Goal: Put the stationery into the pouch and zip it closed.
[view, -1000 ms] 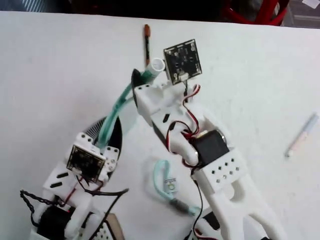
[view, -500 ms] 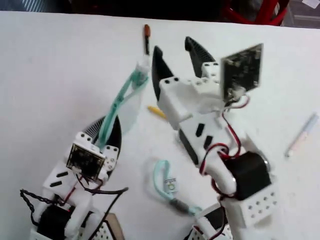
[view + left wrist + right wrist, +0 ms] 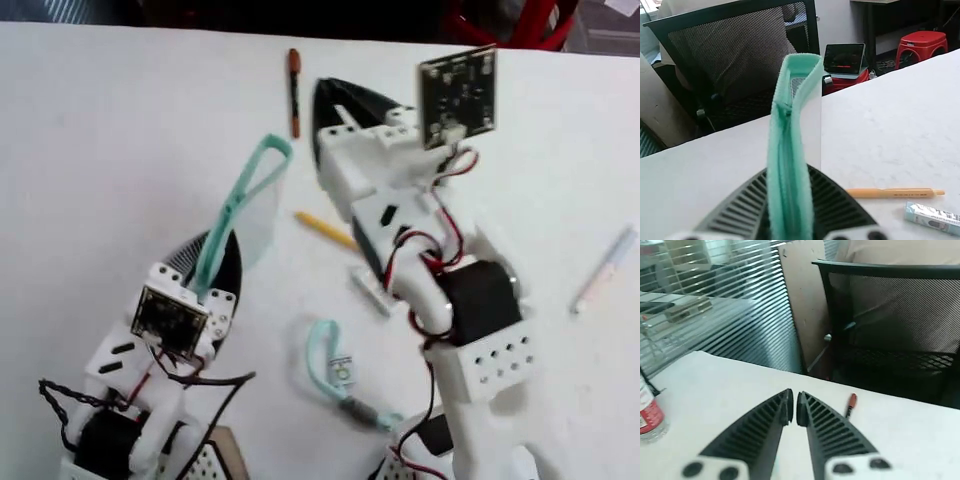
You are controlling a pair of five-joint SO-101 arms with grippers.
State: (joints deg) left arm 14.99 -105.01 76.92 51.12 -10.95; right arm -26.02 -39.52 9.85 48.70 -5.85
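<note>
Left claw: I am clamping my left claw point(image 3: 212, 262) point(image 3: 788, 176) tight on the pouch, with both ribbed fingers pressing on its teal zip edge from either side.
Pouch: The pouch point(image 3: 252, 205) point(image 3: 790, 125) is sticking out from between those fingers and rising up and away from them. Its clear body is showing beside the teal band, and its far end is pointing toward the brown pen. I am not managing to tell how far the zip is standing open.
Right claw: I am holding my right claw point(image 3: 324, 90) point(image 3: 794, 402) all but closed, the two fingertips nearly meeting with only a sliver of gap between them. It is gripping nothing. It is hanging over the far part of the table point(image 3: 120, 120), beyond the pouch's end.
Brown pen: The brown pen point(image 3: 294, 92) point(image 3: 852, 405) is lying on the table just beside my right claw's tips, on the side toward my left arm.
Yellow pen: The yellow pen point(image 3: 322, 227) point(image 3: 894, 192) is lying between the pouch and my right arm, with one end running under that arm in the high view.
Small bar: A white and teal bar point(image 3: 368, 290) point(image 3: 932, 218) is lying near the yellow pen, partly under my right arm.
Teal strap: A looped teal strap point(image 3: 312, 355) with a small tag is lying between the bases of my two arms.
Pastel pen: A pastel pen point(image 3: 605, 270) is lying well apart from everything else, far out on my right.
</note>
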